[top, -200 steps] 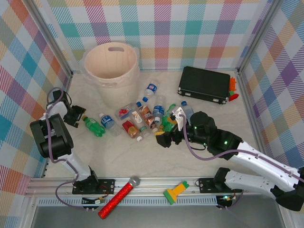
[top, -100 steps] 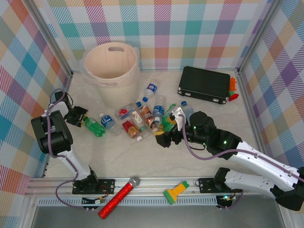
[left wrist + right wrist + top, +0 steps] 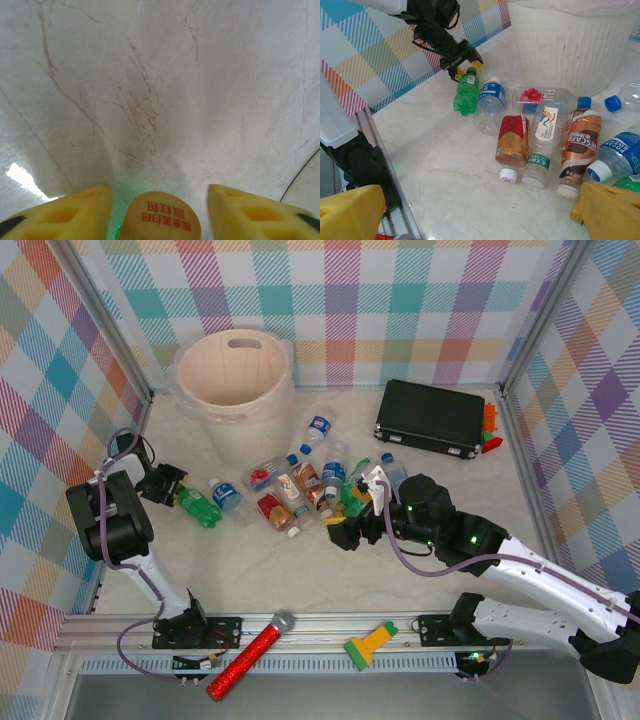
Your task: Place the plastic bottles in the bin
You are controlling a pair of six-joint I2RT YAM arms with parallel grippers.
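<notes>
Several plastic bottles (image 3: 295, 490) lie in a cluster mid-table, in front of the cream bin (image 3: 250, 430). A green bottle (image 3: 198, 506) lies at the cluster's left end. My left gripper (image 3: 172, 490) is at its neck. In the left wrist view the yellow cap (image 3: 162, 220) sits between the two yellow fingers (image 3: 85, 210), with a gap on each side. My right gripper (image 3: 347, 520) hovers wide open at the cluster's right edge. In its view a red-labelled bottle (image 3: 512, 140), a clear one (image 3: 542, 135) and a brown-labelled one (image 3: 577, 145) lie ahead, with nothing between the jaws.
A flat black case (image 3: 430, 418) lies at the back right, with an orange and red thing (image 3: 490, 428) beside it. A red glitter microphone (image 3: 250, 655) and a green-and-yellow tool (image 3: 368, 644) rest on the front rail. Checked walls close in the left, back and right.
My left gripper has edged onto the green bottle's neck and its jaws have narrowed around the cap. The right arm and the other bottles have not moved.
</notes>
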